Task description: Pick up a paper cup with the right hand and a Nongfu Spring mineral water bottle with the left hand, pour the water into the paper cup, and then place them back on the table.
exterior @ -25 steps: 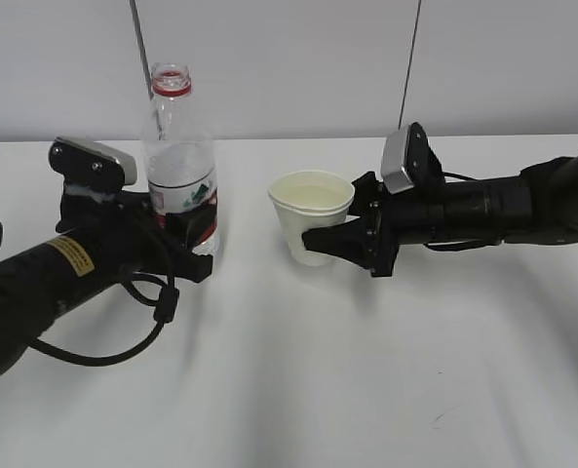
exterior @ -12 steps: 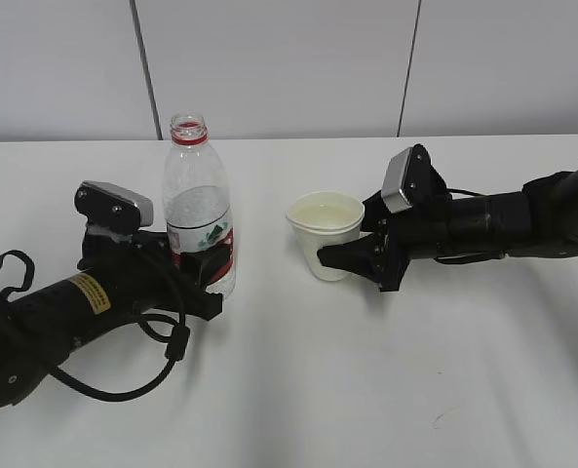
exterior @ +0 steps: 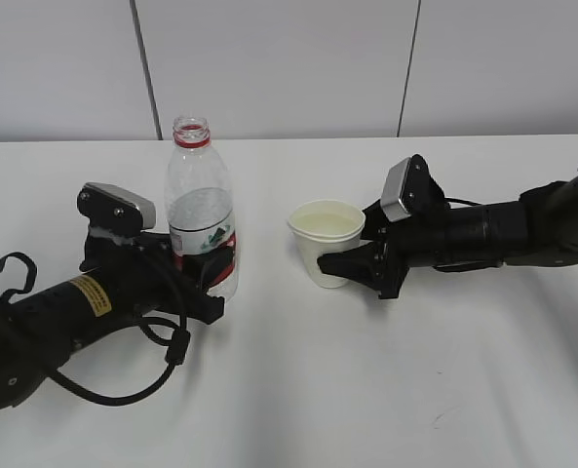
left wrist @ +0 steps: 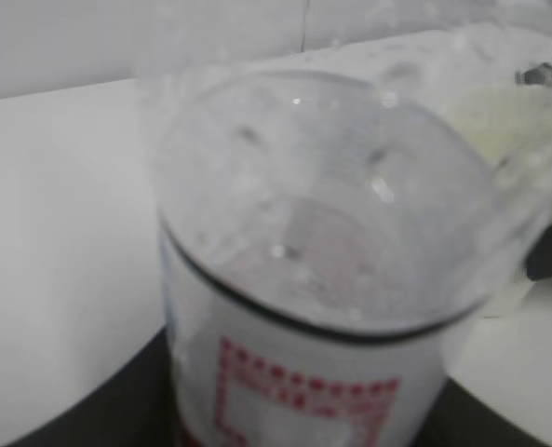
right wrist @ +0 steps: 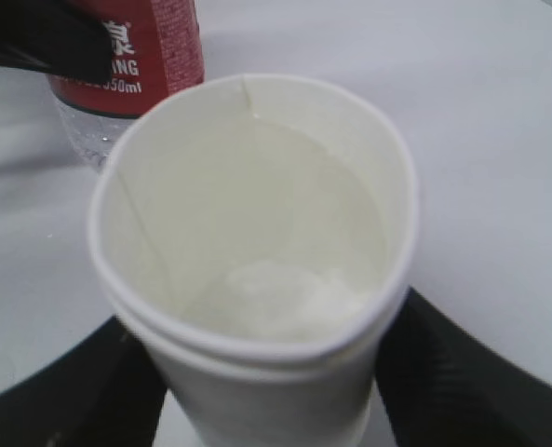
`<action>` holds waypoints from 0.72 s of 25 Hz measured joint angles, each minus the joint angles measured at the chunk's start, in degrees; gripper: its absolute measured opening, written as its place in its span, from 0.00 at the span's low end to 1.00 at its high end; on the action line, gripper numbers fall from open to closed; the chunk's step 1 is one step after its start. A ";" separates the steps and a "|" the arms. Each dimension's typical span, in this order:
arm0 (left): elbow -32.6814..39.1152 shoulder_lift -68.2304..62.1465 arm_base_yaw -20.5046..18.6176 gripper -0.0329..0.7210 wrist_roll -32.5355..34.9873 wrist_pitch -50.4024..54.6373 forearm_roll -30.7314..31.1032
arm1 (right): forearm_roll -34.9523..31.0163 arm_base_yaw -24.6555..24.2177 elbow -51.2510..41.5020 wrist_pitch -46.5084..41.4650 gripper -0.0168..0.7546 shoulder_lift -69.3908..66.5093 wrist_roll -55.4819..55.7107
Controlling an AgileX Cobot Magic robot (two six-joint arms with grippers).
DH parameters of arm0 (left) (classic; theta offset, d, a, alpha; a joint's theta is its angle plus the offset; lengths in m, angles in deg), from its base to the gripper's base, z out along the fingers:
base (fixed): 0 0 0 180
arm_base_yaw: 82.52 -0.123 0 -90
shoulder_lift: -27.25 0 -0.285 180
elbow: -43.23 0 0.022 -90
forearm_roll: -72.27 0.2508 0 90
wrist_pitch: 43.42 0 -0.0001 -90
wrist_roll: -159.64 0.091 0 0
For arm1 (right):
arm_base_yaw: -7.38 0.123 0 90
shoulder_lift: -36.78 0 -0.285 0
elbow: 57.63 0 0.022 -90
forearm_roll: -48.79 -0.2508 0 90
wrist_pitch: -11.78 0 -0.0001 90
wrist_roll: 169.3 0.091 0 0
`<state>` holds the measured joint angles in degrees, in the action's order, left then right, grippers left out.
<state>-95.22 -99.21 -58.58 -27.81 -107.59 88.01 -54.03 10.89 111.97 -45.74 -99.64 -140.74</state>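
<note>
One Nongfu Spring mineral water bottle (exterior: 202, 210) stood upright and uncapped on the white table (exterior: 298, 390), its lower body clamped between the part-open jaws of the left hand (exterior: 207, 278). One paper cup (exterior: 327, 241) (its rim squeezed slightly oval) sat to the bottle's right, near it but apart, gripped at the sides by the wider-set right gripper (exterior: 352, 263). The water (right wrist: 276, 251) filled the cup well up its cream wall. Two arms lay low across the table.
</note>
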 joint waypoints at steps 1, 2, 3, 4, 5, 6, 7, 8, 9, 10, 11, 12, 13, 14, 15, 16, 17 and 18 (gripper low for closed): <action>0.00 0.00 0.00 0.47 0.22 0.00 0.40 | 0.00 0.00 0.00 -0.08 0.64 0.00 -0.06; 0.00 0.00 0.00 0.48 0.46 0.00 0.65 | -0.09 0.00 0.00 -0.08 0.65 -0.07 -0.06; 0.00 0.00 0.00 0.49 0.73 -0.01 0.80 | -0.09 0.00 0.00 -0.08 0.67 -0.07 -0.06; 0.00 0.00 0.00 0.52 0.96 -0.05 0.85 | -0.09 0.00 0.00 -0.08 0.72 -0.07 -0.06; 0.00 0.00 0.00 0.55 1.16 -0.05 0.85 | -0.12 0.00 0.00 -0.08 0.77 -0.07 0.45; 0.00 0.00 0.00 0.59 1.22 -0.05 0.85 | -0.12 0.00 0.00 -0.19 0.82 -0.07 0.93; 0.00 0.00 0.00 0.62 1.35 -0.10 0.85 | 0.02 0.00 0.00 -0.14 0.85 -0.07 1.42; 0.00 0.00 0.00 0.66 1.49 -0.13 0.78 | 0.76 0.00 0.00 -0.22 0.86 -0.07 2.01; 0.00 0.00 0.00 0.70 1.64 -0.30 0.79 | 1.53 0.00 0.00 -0.28 0.87 -0.07 2.60; 0.00 0.00 0.00 0.73 1.95 -0.70 0.74 | 2.18 0.00 0.10 -0.36 0.87 -0.07 3.41; 0.00 0.00 0.00 0.74 2.45 -0.82 0.74 | 3.10 0.00 0.10 -0.36 0.88 -0.07 4.33; 0.00 0.06 0.00 0.76 2.86 -0.90 0.74 | 4.19 -0.12 0.10 -0.36 0.88 -0.07 5.11; 0.00 0.24 0.00 0.77 3.00 -0.90 0.74 | 5.41 -0.20 0.10 -0.36 0.88 -0.07 6.16; 0.16 0.62 0.00 0.77 3.10 -0.90 0.74 | 6.47 -0.47 0.10 -0.36 0.88 -0.07 7.24; 0.46 1.06 0.00 0.77 3.14 -0.90 0.74 | 7.68 -0.75 0.10 -0.36 0.88 0.07 8.33; 0.87 1.60 0.00 0.77 3.21 -0.90 0.74 | 8.91 -1.03 0.10 -0.36 0.88 0.20 9.21; 1.42 2.17 0.00 0.78 3.36 -0.90 0.74 | 10.02 -1.45 0.10 -0.36 0.88 0.64 10.11; 2.08 2.57 -0.11 0.78 3.51 -0.90 0.74 | 11.28 -1.90 0.10 -0.36 0.88 1.08 10.89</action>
<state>-93.14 -96.64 -58.69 -24.30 -108.48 88.76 -42.76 9.00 112.07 -46.10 -98.55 -129.84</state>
